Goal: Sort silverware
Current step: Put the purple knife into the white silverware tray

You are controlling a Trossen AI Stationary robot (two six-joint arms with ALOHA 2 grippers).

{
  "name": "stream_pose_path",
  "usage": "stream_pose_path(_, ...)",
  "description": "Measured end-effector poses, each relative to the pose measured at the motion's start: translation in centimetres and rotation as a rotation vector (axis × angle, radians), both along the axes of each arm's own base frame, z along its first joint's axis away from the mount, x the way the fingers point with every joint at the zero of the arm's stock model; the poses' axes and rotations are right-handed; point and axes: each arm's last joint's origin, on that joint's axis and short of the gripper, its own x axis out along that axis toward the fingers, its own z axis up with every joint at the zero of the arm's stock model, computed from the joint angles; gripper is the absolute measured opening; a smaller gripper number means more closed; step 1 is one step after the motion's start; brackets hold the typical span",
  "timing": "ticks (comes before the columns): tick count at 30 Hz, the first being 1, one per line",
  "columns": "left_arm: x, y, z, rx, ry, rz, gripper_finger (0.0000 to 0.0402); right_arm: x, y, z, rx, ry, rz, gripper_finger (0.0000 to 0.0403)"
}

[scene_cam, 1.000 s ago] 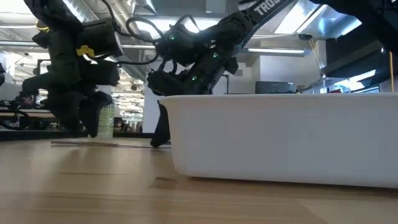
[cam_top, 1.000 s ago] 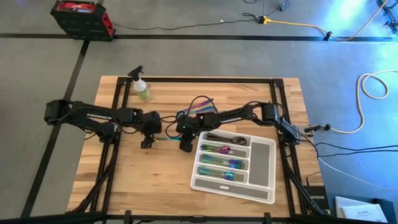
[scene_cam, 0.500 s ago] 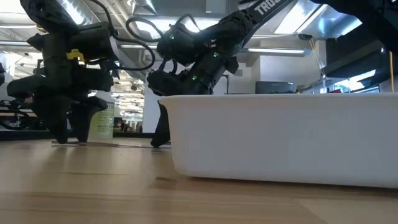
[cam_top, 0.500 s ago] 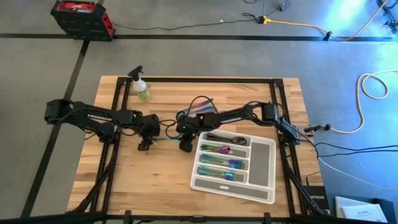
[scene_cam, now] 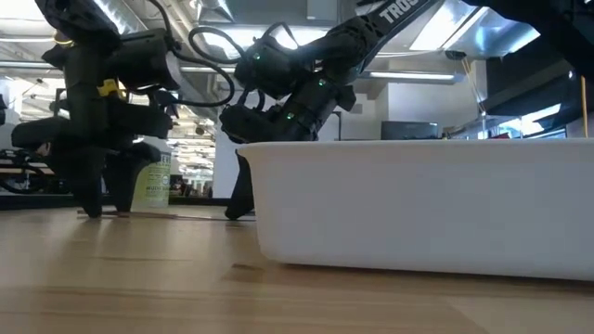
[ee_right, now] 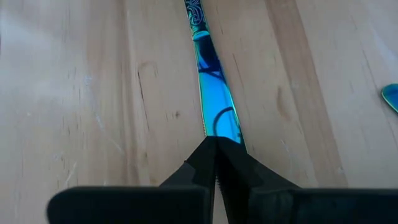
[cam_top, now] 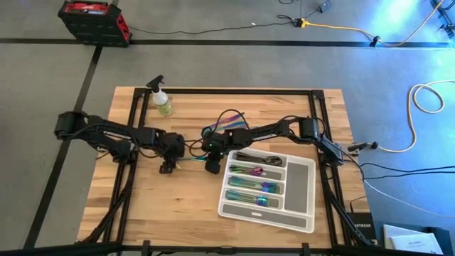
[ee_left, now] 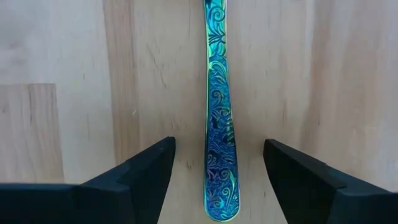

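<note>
A: What is the left hand (ee_left: pixel 216 180) doing?

B: It points straight down at the surface (cam_top: pixel 142 206), fingers (ee_left: pixel 140 171) apart, one on each side of a rainbow handle (ee_left: pixel 219 137) lying flat between them. The tips look to be at or just above the wood. Nothing is gripped yet.

A: And the right hand (ee_right: pixel 214 163)?

B: Its fingers are pressed together, tip down on the other end of what appears to be the same piece (ee_right: pixel 214 106), just beside the tray (cam_top: pixel 302 174).

A: How should the pickup go?

B: In my judgement, keep the handle centred between the left fingers, press the tips onto the wood, then close slowly so the thin metal does not skid away. The right hand seems to be pinning it; it should hold until the grip is firm.

A: Where is the rest?

B: More cutlery (cam_top: pixel 250 186) lies sorted in the tray, beyond the right hand.
</note>
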Motion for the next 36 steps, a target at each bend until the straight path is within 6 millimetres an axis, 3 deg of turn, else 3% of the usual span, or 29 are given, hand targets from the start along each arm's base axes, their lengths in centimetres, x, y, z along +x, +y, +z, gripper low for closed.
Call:
stream_pose_path(13,0.1,-0.5,0.1,0.040,0.005,0.005,0.0235,0.0,0.1,0.0,0.022,-0.002,0.016,0.0000)
stream_pose_path(23,0.2,-1.1,0.1,0.041,0.003,-0.040,0.0122,0.0,0.2,-0.1,0.045,-0.001,0.033,0.0000)
stream_pose_path(36,0.1,-1.1,0.1,0.052,0.005,-0.077,0.0115,0.0,0.3,-0.1,0.059,-0.001,0.042,0.0000)
